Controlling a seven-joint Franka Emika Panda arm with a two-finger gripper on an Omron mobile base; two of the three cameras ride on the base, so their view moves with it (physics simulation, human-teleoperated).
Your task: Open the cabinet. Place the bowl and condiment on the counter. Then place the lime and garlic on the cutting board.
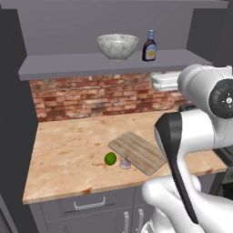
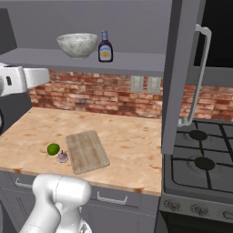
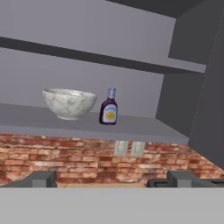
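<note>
Cabinet point(image 2: 179, 77) doors stand open, the right one hiding part of the stove, with bowl point(image 3: 69, 103) and condiment point(image 3: 109, 107) on its shelf at twelve o'clock from the raised end effector point(image 3: 112, 178) — fingers spread wide, holding nothing — while lime point(image 1: 110, 158) and garlic point(image 1: 125, 163) lie on the worktop point(image 1: 68, 154) beside the cutting board point(image 1: 139, 151).

1. A red brick wall point(image 2: 91, 91) runs behind my bench, below the shelf.
2. Two pale outlet plates point(image 2: 146, 83) sit side by side on that brick, near the stove end.
3. A black gas stove point(image 2: 200, 168) stands just to the right of the bench, with dark burner grates and a row of knobs along its front edge.
4. Grey drawers point(image 1: 86, 205) with horizontal silver handles sit under the bench.
</note>
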